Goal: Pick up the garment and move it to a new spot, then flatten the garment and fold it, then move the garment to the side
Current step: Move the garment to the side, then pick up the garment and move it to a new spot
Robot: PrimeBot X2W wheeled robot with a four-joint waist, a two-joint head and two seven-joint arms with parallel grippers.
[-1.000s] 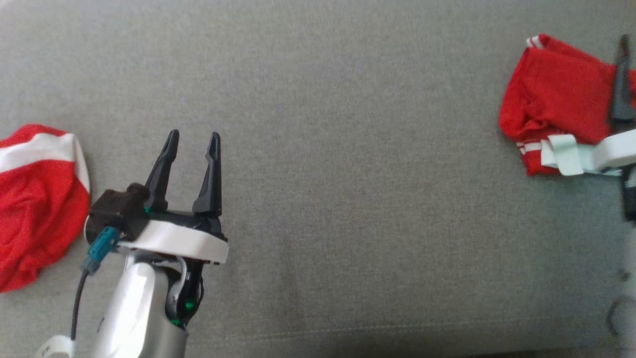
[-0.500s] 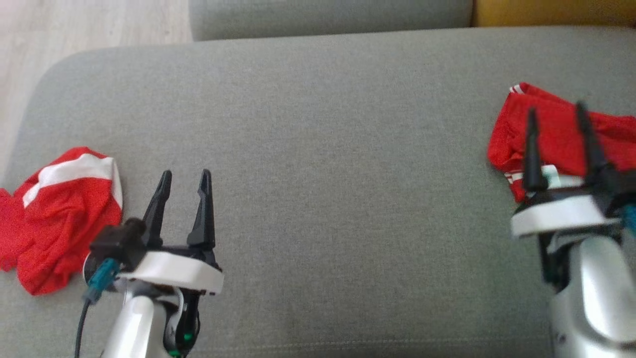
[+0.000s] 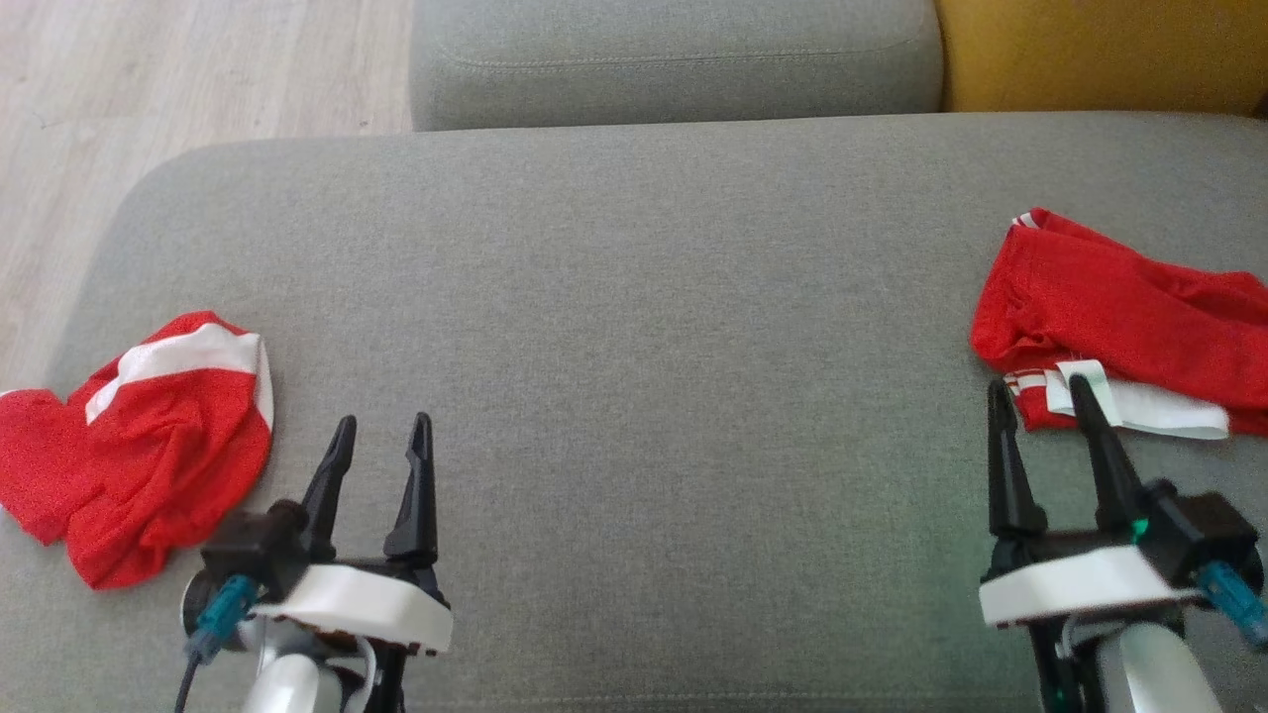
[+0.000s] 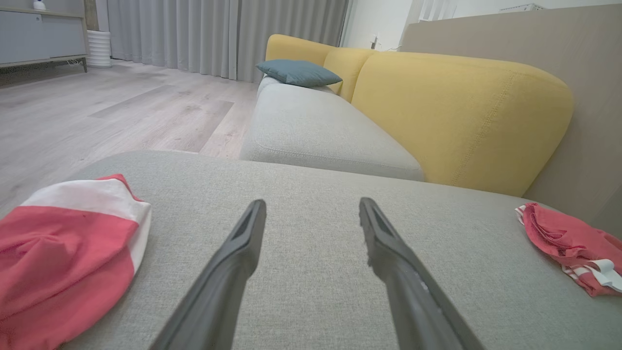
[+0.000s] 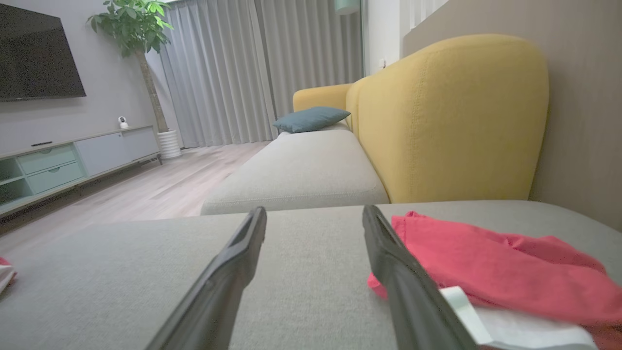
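Two red garments lie on the grey sofa seat [image 3: 634, 327], the left one crumpled, the right one folded. One garment [image 3: 149, 446] with a white band sits at the left end, also at the left of the left wrist view [image 4: 63, 248]. The other garment [image 3: 1119, 307], with white trim on its near edge, lies at the right end [image 5: 495, 267] [image 4: 568, 243]. My left gripper [image 3: 381, 421] [image 4: 312, 204] is open and empty, just right of the left garment. Open and empty as well, my right gripper [image 3: 1035, 386] [image 5: 315, 211] has its tips just short of the right garment's near left corner.
A second grey seat cushion [image 3: 674, 59] adjoins the far side, with a yellow backrest [image 3: 1100, 50] to its right and a blue-green pillow [image 4: 299, 73] further along. Wooden floor [image 3: 149, 99] lies beyond the seat's left end. A TV cabinet [image 5: 73, 160] and a potted plant [image 5: 131, 29] stand across the room.
The head camera has tilted up, bringing the far cushion and floor into view. My right gripper has drawn back off the right garment, and the left gripper has pulled back slightly.
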